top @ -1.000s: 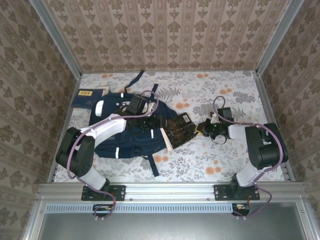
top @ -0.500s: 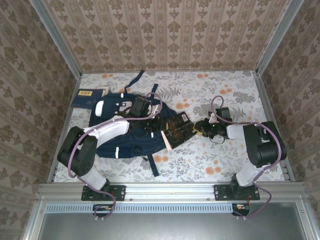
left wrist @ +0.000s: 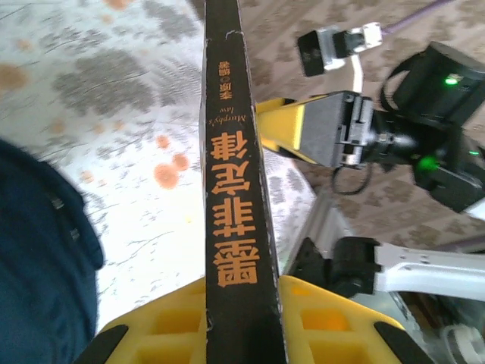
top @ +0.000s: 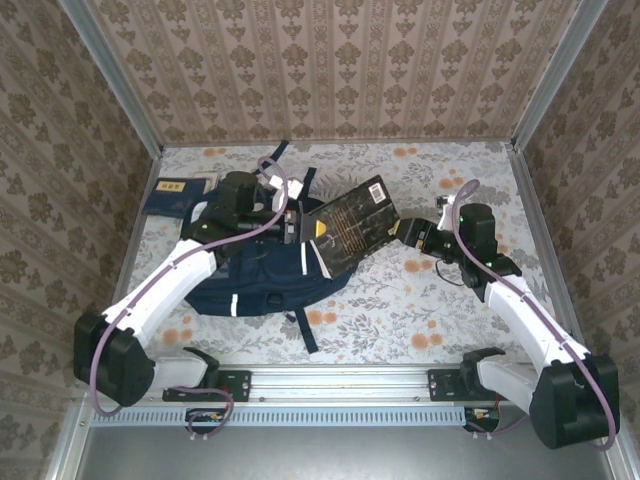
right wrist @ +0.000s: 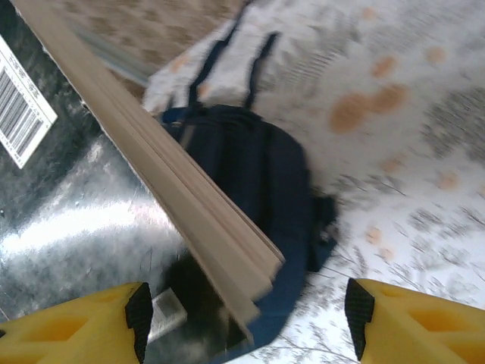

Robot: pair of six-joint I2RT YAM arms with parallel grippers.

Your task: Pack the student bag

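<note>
the student bag lies flat at centre left of the top view. the black book is held up over its right side, likely so it can slide in. the left claw pinches the spine; the right claw gapes around the pages.

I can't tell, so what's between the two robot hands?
A black book; the top view shows it between the left fingers and right fingers.

Student bag is laid left-centre on counter; book is held over its right edge; second book is set behind-left.
</note>
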